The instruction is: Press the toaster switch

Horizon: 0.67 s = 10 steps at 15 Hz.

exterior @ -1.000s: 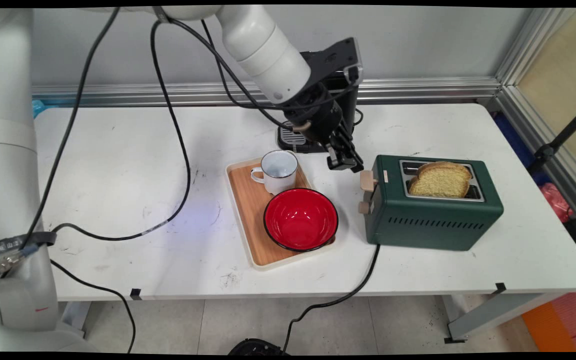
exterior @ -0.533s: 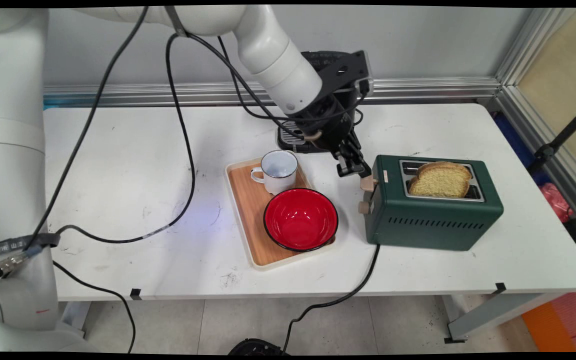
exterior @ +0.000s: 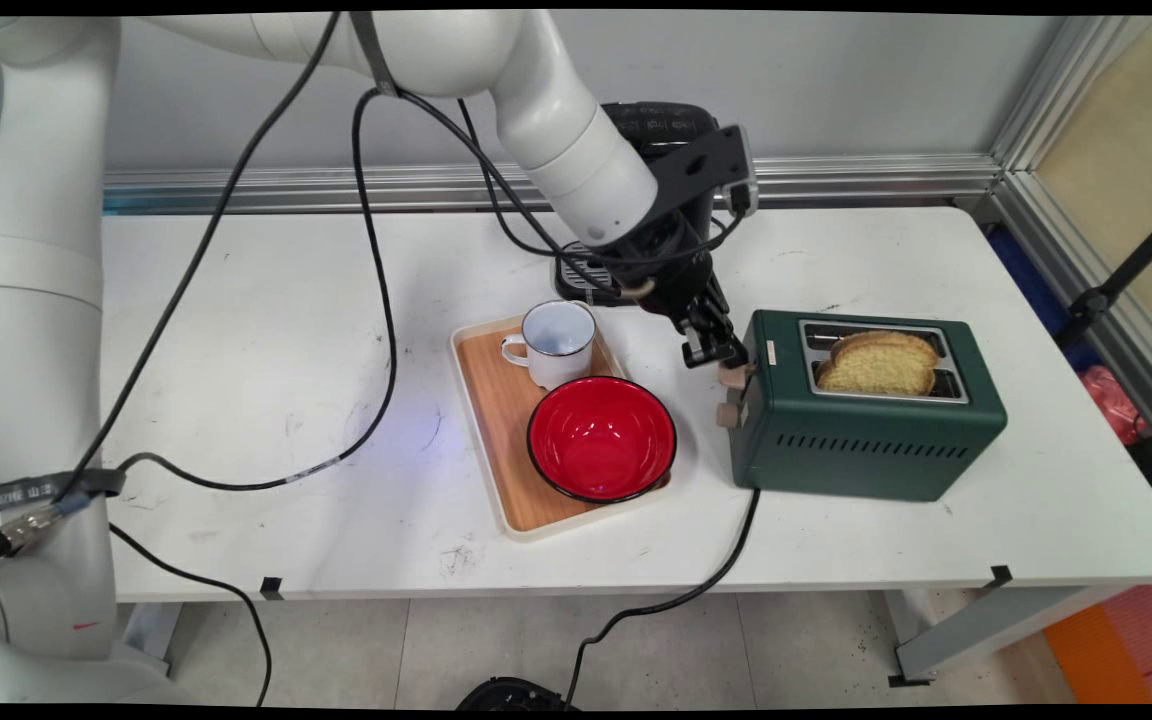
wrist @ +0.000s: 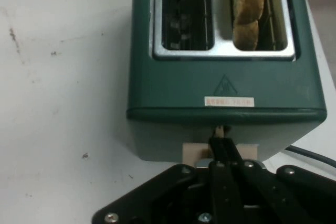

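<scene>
While the toaster point(exterior: 866, 420) sits well in from the table point(exterior: 266, 300) edges, the gripper point(exterior: 714, 352), fingers pressed together, bears on its wooden lever point(exterior: 733, 376) at the left end. Bread point(exterior: 878, 362) stands well up out of one slot. Left of the toaster, the tray point(exterior: 496, 410) carries a bowl point(exterior: 601, 438) and mug point(exterior: 556, 343); a black machine point(exterior: 586, 280) stands behind.
</scene>
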Available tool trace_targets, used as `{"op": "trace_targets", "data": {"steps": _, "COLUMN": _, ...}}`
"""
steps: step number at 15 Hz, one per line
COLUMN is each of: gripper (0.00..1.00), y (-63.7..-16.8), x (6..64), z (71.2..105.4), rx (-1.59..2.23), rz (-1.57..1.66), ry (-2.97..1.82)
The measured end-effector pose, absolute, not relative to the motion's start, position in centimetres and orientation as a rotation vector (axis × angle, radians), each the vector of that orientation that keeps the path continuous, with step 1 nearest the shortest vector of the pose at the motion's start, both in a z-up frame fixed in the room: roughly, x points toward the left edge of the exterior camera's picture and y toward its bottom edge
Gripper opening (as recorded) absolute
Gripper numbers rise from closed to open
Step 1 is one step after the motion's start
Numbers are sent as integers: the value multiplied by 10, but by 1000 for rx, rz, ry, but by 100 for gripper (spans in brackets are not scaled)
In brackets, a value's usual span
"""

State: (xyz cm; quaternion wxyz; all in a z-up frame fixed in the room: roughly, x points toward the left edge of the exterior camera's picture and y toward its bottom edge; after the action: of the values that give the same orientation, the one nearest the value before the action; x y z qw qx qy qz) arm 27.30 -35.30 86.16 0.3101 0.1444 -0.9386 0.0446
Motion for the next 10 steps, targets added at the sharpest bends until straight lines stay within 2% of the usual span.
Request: {"op": "trace_targets", "data": {"steps": 10, "gripper": 0, "y": -355, "x": 271, "z": 835, "rx": 380, "rz": 108, "ry": -2522}}
